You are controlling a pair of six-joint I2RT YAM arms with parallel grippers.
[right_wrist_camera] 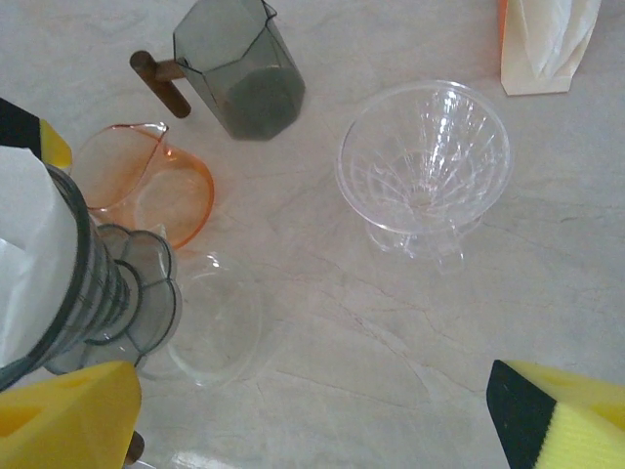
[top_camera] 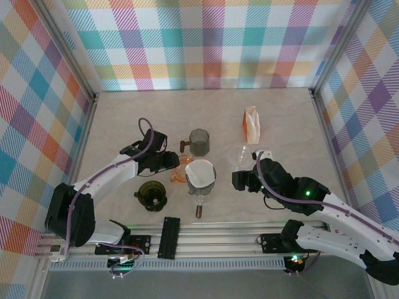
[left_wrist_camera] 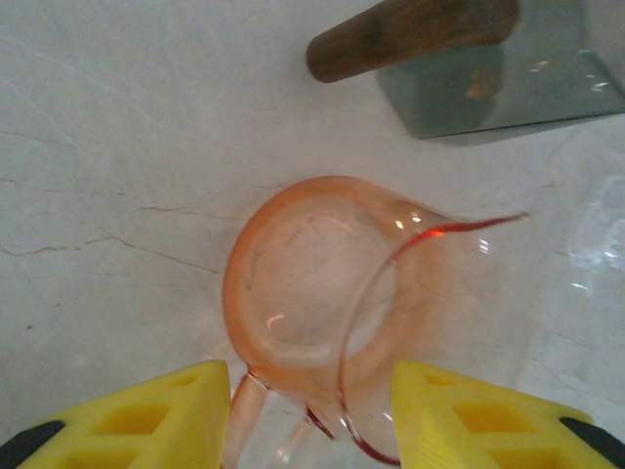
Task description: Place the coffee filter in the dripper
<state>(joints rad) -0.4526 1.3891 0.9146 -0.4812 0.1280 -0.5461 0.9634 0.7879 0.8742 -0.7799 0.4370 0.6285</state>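
The left claw (top_camera: 173,163) is about half open over the pale tabletop (top_camera: 124,118). In the left wrist view, the left claw (left_wrist_camera: 308,379) has its yellow fingers (left_wrist_camera: 146,420) on either side of an orange jug (left_wrist_camera: 312,283) that stands upright. The jug's handle and part of its rim are between the fingers, and whether they touch the glass cannot be told. On the near side of this claw, close to the arm, stands a dark cup (top_camera: 151,194). Beyond the claw's tips is a smoky mug (left_wrist_camera: 498,88) with a wooden handle.

Just right of the left claw, past the orange jug (top_camera: 177,175), stands the grey dripper (top_camera: 201,184), roughly midway between the two claws. The white paper filter (top_camera: 199,173) sits inside it, open end up. The smoky mug (top_camera: 199,142) is just behind it.

The right claw (top_camera: 242,179) is spread wide, with nothing between its fingers. In its wrist view, the right claw (right_wrist_camera: 312,430) has the grey dripper (right_wrist_camera: 107,293) and the paper filter (right_wrist_camera: 24,264) beside its left finger. The orange jug (right_wrist_camera: 146,186) and the smoky mug (right_wrist_camera: 239,73) lie further ahead on that side. Ahead and slightly right stands a clear dripper (right_wrist_camera: 425,156), upright, with nothing in it. Beyond that, a filter packet (right_wrist_camera: 547,39) stands farthest from the claw.
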